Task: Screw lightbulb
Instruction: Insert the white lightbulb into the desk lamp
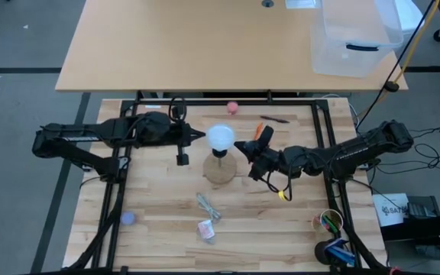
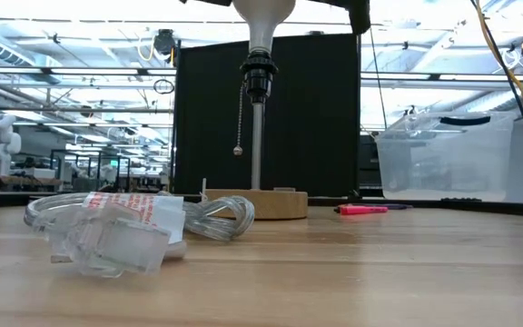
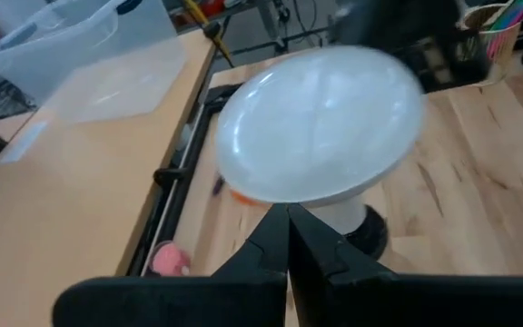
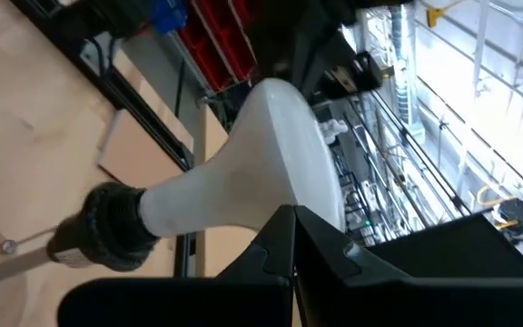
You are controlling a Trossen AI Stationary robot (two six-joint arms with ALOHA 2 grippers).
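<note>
from above, the lightbulb (image 1: 221,137) sits on top of the socket post of the round wooden base (image 1: 220,169), and everything else is placed from that base. the left gripper (image 1: 200,135) is just beside the bulb on its left, fingers pressed together into a point and holding nothing. the right gripper (image 1: 241,145) is just beside the bulb on the other side, also pinched closed and empty (whether either tip actually touches the glass cannot be told). a small pink ball (image 1: 234,107) lies beyond the base toward the far table edge, a coiled clear power cord (image 1: 207,228) lies on the near side of the base, and a cup of pens (image 1: 329,221) stands well to its right.

at table height, the bulb's neck (image 2: 260,23) is seated in the black socket (image 2: 256,77) above the base, a pull chain (image 2: 239,123) hangs beside the post, and a pink marker (image 2: 363,209) lies to the right of the base.

in the left wrist view, the closed fingers (image 3: 289,245) point at the underside of the bulb's globe (image 3: 320,127).

in the right wrist view, the shut fingers (image 4: 291,245) lie next to the wide globe end of the bulb (image 4: 261,163), away from the socket (image 4: 107,227).
</note>
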